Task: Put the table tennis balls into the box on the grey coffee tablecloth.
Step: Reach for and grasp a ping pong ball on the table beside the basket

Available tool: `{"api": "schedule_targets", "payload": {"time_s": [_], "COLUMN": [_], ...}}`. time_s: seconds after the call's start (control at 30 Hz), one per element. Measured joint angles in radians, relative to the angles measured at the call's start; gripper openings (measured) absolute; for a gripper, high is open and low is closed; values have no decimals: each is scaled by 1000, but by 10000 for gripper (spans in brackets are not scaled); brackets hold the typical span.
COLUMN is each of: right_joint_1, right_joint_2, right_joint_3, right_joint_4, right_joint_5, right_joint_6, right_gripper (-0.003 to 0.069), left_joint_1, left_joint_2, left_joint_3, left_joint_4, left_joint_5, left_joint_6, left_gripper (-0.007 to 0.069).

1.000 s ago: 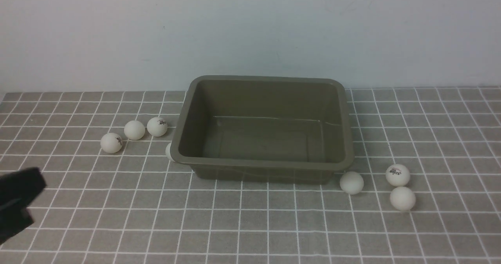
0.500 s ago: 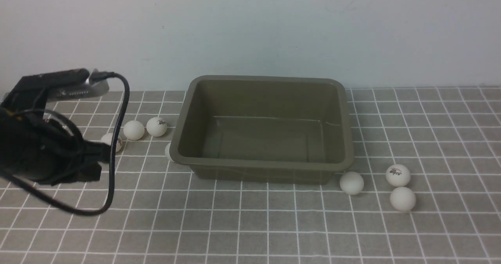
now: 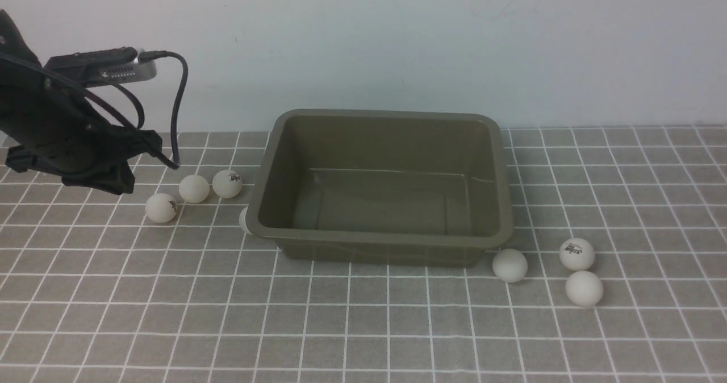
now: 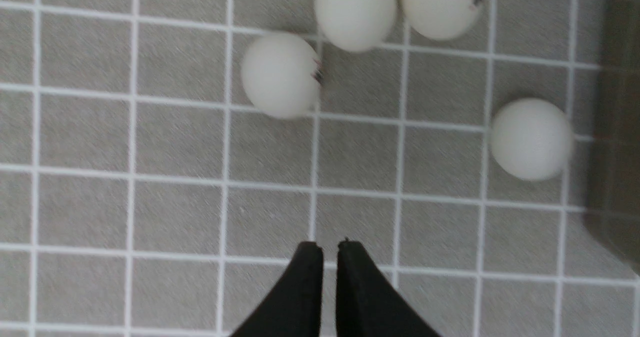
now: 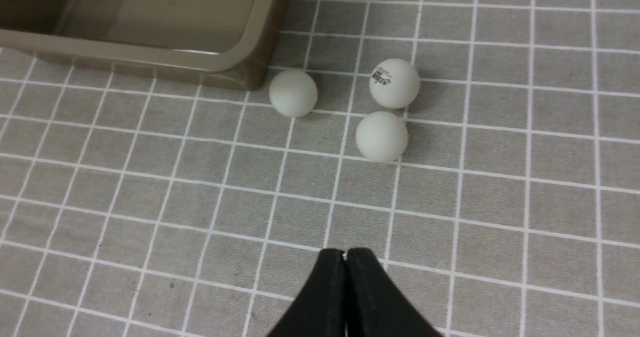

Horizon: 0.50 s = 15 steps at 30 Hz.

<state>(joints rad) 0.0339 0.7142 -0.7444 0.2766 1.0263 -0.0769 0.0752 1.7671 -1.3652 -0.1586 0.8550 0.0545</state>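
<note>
Left wrist view: blurred white balls point(image 4: 281, 74), perhaps logo-marked

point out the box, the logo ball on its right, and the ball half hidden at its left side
box point(image 3: 380, 238): front view, middle of near rim
logo ball point(image 3: 577, 254): front view, ball's centre
half-hidden ball point(image 4: 531, 139): left wrist view, ball's centre

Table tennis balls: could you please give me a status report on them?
Left claw parted a crack, empty; right claw shut, empty. Seven balls visible, all on the cloth, box empty. No obstruction seen.
</note>
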Motion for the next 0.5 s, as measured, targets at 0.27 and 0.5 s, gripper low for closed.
{"api": "schedule_targets", "payload": {"time_s": [0.27,0.5], "right_joint_1": [1,1], "right_joint_2": [1,1], "right_joint_3": [-1,-1], "right_joint_4": [18,18], "right_joint_5": [-8,-8], "right_joint_6": [-13,-13], "right_gripper": [-13,-13], "left_joint_1": [4,4], "left_joint_2": [217,325], "left_joint_3": [-121,-127], "left_joint_4": [16,30], "left_joint_5": [-81,-162], "left_joint_6": [3,4], "left_gripper": [416,543]}}
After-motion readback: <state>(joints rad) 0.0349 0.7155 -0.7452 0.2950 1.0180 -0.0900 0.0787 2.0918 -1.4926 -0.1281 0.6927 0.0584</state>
